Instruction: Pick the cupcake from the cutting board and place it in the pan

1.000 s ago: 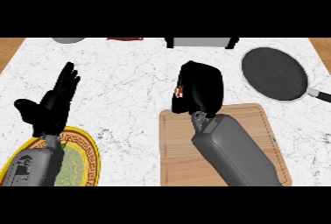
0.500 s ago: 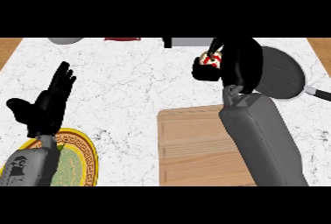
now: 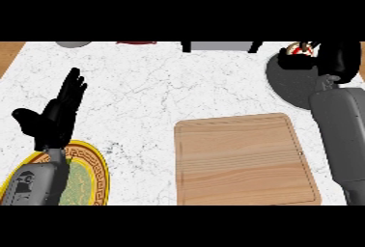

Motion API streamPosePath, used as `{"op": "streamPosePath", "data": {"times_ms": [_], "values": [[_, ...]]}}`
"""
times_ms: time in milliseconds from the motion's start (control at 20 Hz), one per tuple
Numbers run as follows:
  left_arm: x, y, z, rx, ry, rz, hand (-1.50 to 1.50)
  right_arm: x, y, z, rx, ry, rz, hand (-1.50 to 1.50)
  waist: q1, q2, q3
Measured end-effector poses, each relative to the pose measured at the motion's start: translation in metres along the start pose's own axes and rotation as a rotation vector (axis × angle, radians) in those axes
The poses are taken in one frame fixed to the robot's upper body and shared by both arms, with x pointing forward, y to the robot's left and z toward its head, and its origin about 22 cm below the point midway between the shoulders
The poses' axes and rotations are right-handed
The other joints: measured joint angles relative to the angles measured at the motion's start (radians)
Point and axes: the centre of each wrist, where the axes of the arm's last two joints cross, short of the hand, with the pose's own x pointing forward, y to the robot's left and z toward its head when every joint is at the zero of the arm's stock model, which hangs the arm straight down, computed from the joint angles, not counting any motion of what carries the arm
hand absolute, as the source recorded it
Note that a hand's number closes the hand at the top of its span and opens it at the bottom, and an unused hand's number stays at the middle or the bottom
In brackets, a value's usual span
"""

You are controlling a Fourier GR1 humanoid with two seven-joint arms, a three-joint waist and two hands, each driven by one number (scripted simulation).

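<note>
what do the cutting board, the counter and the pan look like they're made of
Cutting board: looks like wood, light tan with straight grain lines and a groove near its edge, matte. Counter: seems marble or a stone look-alike, white with thin grey veins. Pan: dark grey, even and matte, probably coated metal, though the look leaves that open.

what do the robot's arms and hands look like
Both forearms are grey, smooth and boxy with rounded edges: the left forearm carries a small dark round marking, the right forearm looks plain. Each ends in a black hand with slim fingers and a thumb: left hand, right hand. No cables or sleeves show.
</note>
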Motion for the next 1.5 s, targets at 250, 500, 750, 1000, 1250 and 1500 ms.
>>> {"op": "streamPosePath", "data": {"times_ms": [250,500,750,1000,1250,1500], "values": [[0.002,0.003,0.0,-0.01,-0.009,0.001,0.0,-0.058,-0.001,-0.031,-0.064,0.027,0.122,1.5,0.015,0.005,0.0],[0.013,-0.004,-0.005,-0.031,-0.026,0.007,0.0,-0.109,-0.008,-0.052,-0.093,0.064,0.165,1.5,0.031,0.013,0.002],[0.01,-0.01,-0.007,-0.043,-0.031,0.005,0.0,-0.136,-0.003,-0.056,-0.102,0.087,0.161,1.5,0.045,0.02,0.003],[0.012,-0.015,-0.006,-0.055,-0.034,0.01,0.0,-0.156,0.002,-0.052,0.008,0.182,0.031,-1.5,0.059,0.027,0.006],[0.008,-0.017,-0.006,-0.06,-0.033,0.011,0.0,-0.168,0.004,-0.049,0.162,0.22,-0.102,-1.5,0.062,0.03,0.006],[0.006,-0.01,-0.007,-0.048,-0.03,0.002,0.0,-0.184,0.01,-0.039,0.141,0.175,-0.183,-1.5,0.056,0.027,0.006]]}}
